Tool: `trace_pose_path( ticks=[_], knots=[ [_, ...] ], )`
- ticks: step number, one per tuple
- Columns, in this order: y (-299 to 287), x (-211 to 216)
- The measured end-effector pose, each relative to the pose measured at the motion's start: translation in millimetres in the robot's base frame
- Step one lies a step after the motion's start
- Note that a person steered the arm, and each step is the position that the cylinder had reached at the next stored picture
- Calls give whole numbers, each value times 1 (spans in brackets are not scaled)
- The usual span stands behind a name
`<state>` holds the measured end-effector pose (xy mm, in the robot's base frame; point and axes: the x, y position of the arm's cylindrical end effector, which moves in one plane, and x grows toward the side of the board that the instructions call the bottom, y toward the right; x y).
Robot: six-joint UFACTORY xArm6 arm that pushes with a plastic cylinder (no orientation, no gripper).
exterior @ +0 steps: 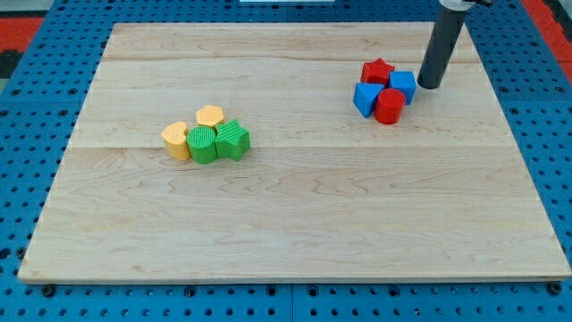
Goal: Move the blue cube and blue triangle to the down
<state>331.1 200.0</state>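
The blue cube (403,85) and the blue triangle (365,98) sit in a tight cluster at the view's upper right of the wooden board (295,224). A red star block (378,71) lies above them and a red cylinder (390,105) below, between the two blue blocks. My tip (429,86) rests on the board just to the right of the blue cube, close to it or touching it. The dark rod rises from the tip to the view's top edge.
At the view's left centre sits a second cluster: a yellow heart-like block (176,139), a yellow hexagon (210,115), a green cylinder (203,144) and a green star-like block (233,139). Blue perforated matting surrounds the board.
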Motion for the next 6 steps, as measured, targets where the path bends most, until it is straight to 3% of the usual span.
trace_pose_path(
  ticks=[4, 6],
  knots=[
    [-2, 0],
    [-66, 5]
  ],
)
